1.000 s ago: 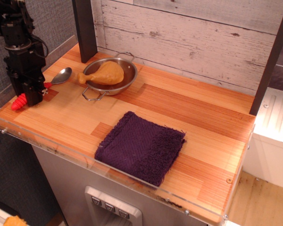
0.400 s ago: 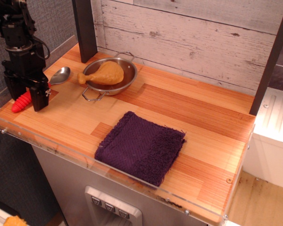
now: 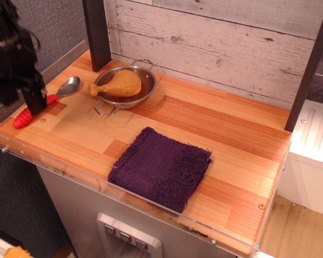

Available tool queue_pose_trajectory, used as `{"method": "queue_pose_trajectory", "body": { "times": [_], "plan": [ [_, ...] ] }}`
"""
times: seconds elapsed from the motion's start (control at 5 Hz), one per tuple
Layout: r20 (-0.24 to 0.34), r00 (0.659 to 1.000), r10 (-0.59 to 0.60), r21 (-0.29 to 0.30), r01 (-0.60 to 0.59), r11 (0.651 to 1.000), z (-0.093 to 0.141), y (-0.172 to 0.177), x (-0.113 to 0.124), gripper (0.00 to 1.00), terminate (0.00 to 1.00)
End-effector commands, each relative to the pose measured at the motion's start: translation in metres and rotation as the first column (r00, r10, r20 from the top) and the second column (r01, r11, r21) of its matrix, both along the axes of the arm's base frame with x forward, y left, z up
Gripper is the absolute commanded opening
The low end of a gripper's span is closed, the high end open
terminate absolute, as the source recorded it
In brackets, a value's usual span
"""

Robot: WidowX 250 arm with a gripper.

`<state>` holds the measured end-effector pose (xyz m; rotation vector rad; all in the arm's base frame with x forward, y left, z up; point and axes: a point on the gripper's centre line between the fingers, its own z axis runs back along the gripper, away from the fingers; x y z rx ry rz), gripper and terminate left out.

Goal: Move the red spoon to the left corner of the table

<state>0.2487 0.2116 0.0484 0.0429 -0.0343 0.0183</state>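
- Observation.image view puts the red spoon point(image 3: 43, 102) flat on the table point(image 3: 204, 123) at its left end, handle tip close to the clear acrylic rim point(image 3: 54, 169) and silver bowl pointing toward the back wall.
- Judging by that position, the move looks essentially done: the spoon lies in the left corner area, and what seems left is only for the arm to clear away.
- Above the spoon's handle is the gripper point(image 3: 19, 94), blurred and partly cut off by the frame edge; its two dark fingers stand apart, with the right finger point(image 3: 35, 97) in front of the handle's middle. Nothing appears to be clamped between them, though whether that finger touches the handle I cannot tell.
- Ribbed, thick and bright red, the spoon's handle looks like moulded plastic or rubber; its small bowl is shiny metal catching light.
- Just beside the spoon's bowl, apart from it, sits a round steel bowl point(image 3: 142, 88) with wire loop handles, holding a smooth tan toy drumstick point(image 3: 118, 83).
- Nearer the front edge lies a purple cloth point(image 3: 161, 166), folded roughly square, its pile nubby and its edges frayed.
- Butcher-block planks of light and reddish-brown wood form the glossy tabletop; behind it runs a whitewashed plank wall point(image 3: 220, 43).
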Motion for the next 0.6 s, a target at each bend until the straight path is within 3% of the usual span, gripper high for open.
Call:
{"method": "queue_pose_trajectory", "body": {
  "times": [0.0, 0.4],
  "plan": [
    [0.104, 0.993, -0.063, 0.066, 0.057, 0.996, 0.058, -0.012, -0.015, 1.00, 0.00],
    [0.101, 0.981, -0.165, 0.051, 0.161, 0.986, 0.061, -0.045, -0.011, 1.00, 0.00]
  ]
}}
